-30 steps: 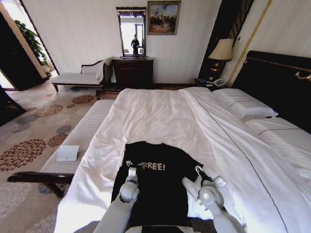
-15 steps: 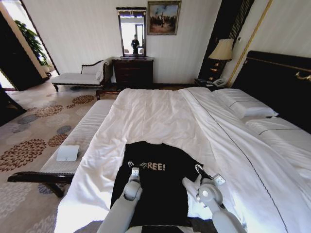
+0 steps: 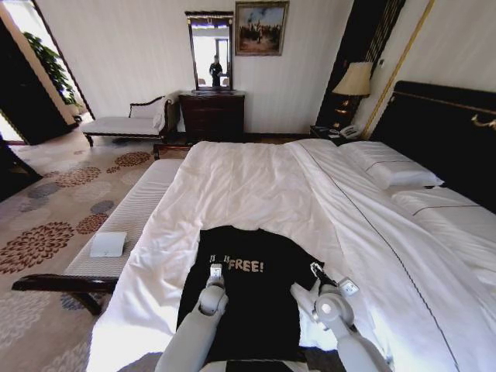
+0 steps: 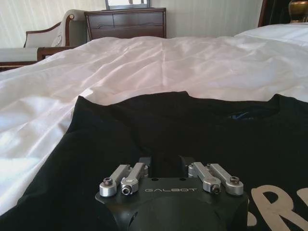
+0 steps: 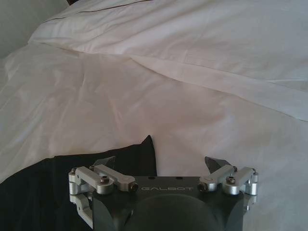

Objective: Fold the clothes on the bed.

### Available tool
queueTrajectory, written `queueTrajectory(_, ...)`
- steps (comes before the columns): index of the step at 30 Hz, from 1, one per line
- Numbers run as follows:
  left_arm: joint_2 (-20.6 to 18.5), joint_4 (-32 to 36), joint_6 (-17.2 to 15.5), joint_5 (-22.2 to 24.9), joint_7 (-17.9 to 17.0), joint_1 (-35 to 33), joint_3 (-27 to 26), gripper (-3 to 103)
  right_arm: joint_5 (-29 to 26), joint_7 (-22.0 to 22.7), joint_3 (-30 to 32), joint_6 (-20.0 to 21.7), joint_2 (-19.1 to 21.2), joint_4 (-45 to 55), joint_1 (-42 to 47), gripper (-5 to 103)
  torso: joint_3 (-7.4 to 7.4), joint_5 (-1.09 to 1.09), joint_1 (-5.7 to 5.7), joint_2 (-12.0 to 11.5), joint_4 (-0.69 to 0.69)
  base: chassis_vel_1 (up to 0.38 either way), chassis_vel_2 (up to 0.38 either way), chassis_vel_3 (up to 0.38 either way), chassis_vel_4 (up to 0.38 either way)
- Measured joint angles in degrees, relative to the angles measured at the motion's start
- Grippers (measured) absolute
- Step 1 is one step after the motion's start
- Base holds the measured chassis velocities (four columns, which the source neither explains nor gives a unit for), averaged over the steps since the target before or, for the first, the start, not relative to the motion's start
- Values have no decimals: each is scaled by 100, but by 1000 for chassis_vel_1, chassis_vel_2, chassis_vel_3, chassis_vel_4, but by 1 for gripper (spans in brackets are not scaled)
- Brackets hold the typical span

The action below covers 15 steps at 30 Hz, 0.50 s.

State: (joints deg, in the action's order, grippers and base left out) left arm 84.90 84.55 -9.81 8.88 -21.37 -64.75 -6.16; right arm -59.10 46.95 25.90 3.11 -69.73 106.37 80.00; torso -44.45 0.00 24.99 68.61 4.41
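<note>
One black short-sleeved T-shirt (image 3: 248, 291) with white "FREE" lettering is laid flat on the near part of the large white-sheeted bed (image 3: 256, 186). Two grippers are seen over it in the head view: the left gripper (image 3: 215, 270) beside the lettering, the right gripper (image 3: 316, 269) at the shirt's right sleeve. The right wrist view shows that gripper's fingers spread apart across the sleeve tip (image 5: 144, 149). The left wrist view shows the collar (image 4: 183, 98); the left fingers are partly closed.

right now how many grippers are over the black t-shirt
2: the left gripper sits above the T-shirt chest beside the lettering; the right gripper is at its right sleeve edge, jaws open.
</note>
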Motion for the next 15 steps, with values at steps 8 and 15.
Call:
queueTrajectory(8,21,95,15,17,4,-116,-100,2,-2,-3,22,-31,49,1,59,100,0,0,0,0,1,0,0,0,0)
queueTrajectory(15,32,378,84,235,51,-226,-365,0,5,-7,16,-39,52,21,94,100,0,0,0,0,1,0,0,0,0)
